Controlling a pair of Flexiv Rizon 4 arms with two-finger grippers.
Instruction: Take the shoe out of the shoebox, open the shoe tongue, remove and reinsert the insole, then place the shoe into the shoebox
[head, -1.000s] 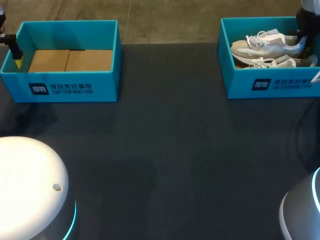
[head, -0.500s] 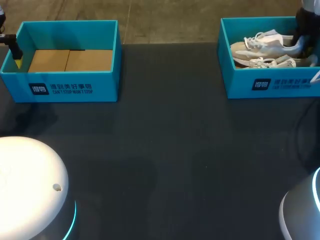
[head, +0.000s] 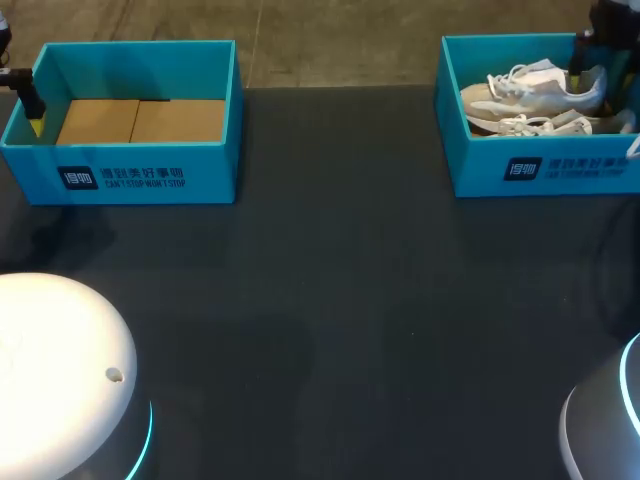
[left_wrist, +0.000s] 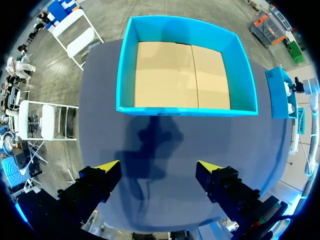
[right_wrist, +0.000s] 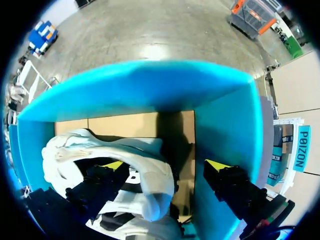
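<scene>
A: Assessing progress: where is the shoe?

B: 2 pale laced sneakers (head: 530, 92) lie in the right teal cardboard shoebox (head: 470, 160). The right gripper (right_wrist: 165, 167) straddles the upper sneaker's heel, fingers spread, grip unconfirmed. This fits return, not removal.

A: Obscured items?

B: Insole and tongue are not visible. The left gripper (left_wrist: 157, 167) hangs released near the other teal box (left_wrist: 175, 106).

Empty box (head: 130, 120) at table's (head: 330, 300) left, shoes (head: 530, 95) in right shoebox (head: 540, 170)
</scene>
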